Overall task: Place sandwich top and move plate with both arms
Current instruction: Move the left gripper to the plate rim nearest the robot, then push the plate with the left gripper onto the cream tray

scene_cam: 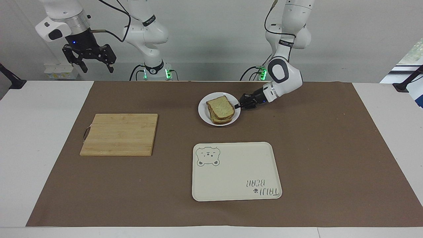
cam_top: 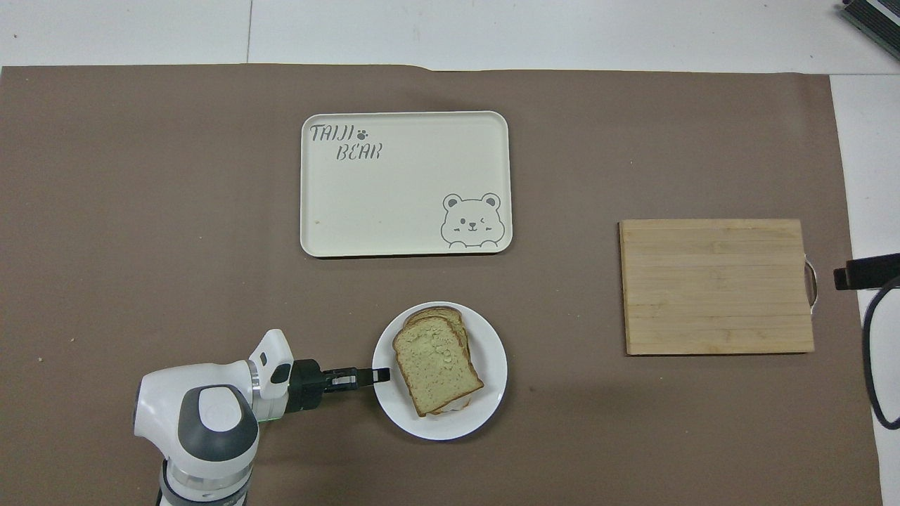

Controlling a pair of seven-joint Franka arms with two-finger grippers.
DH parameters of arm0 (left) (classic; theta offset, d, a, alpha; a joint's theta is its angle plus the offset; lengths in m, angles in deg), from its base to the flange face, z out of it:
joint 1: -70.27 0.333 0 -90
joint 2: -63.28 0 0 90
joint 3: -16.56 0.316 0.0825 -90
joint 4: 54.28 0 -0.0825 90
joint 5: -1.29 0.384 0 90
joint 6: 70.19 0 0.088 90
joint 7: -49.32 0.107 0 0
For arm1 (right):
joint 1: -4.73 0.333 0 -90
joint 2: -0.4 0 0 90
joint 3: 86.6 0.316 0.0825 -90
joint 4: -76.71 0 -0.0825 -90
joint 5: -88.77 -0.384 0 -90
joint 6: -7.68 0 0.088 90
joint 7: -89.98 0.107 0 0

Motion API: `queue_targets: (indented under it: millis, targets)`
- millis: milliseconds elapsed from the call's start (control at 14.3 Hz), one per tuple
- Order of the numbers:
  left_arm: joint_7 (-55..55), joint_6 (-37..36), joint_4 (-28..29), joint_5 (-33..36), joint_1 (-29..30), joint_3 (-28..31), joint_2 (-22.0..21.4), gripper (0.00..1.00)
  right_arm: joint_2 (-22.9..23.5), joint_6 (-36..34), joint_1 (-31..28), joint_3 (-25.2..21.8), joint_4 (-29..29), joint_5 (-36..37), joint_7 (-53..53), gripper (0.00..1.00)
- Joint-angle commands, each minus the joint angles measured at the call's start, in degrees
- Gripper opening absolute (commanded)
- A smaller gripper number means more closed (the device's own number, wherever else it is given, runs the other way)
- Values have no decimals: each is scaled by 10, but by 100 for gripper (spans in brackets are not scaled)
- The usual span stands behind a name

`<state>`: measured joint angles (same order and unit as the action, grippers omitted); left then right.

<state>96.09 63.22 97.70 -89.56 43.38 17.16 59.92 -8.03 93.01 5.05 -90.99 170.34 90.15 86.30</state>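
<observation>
The small white plate (scene_cam: 202,113) (cam_top: 489,351) sits on the brown mat near the robots. On it lies a stack of bread, with the sandwich top (scene_cam: 220,107) (cam_top: 437,367) as the uppermost slice, pale and speckled with a brown crust. My left gripper (scene_cam: 238,105) (cam_top: 382,374) reaches in low and slanting down, and is shut on the plate's rim on the side toward the left arm's end. My right gripper (scene_cam: 96,67) hangs open high above the right arm's end of the table and holds nothing.
A cream tray with a bear drawing (scene_cam: 236,172) (cam_top: 406,183) lies farther from the robots than the plate. A wooden cutting board (scene_cam: 119,134) (cam_top: 717,286) lies toward the right arm's end. Bare brown mat surrounds them.
</observation>
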Motion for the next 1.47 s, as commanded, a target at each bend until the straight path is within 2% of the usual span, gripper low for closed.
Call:
queue_targets:
  millis: [0,349,628,838,978,1047,1257,1397]
  targets:
    - [10,9,6,-14,-9,7,-10,0,-6,1,-6,-2,6,2,-11,100]
    - [4,-7,-11,-14,24,12,-22,0,-6,2,-3,3,4,1,-9,100]
    - [11,-125,-50,1,102,16,-12,0,-6,2,-4,3,4,1,-9,100]
    - [15,-183,-149,66,156,16,45,0,-6,2,-4,3,4,1,-9,100]
    - [17,-190,-184,78,169,15,63,0,-6,2,-4,3,4,1,-9,100]
    - [16,-187,-211,90,172,15,84,0,-6,2,-4,3,5,1,-9,100]
    - [-39,-139,-346,166,167,13,167,0,-6,2,-4,3,4,1,-8,100]
    - [-59,-121,-395,200,171,12,206,0,-1,7,-13,-4,1,4,-13,100]
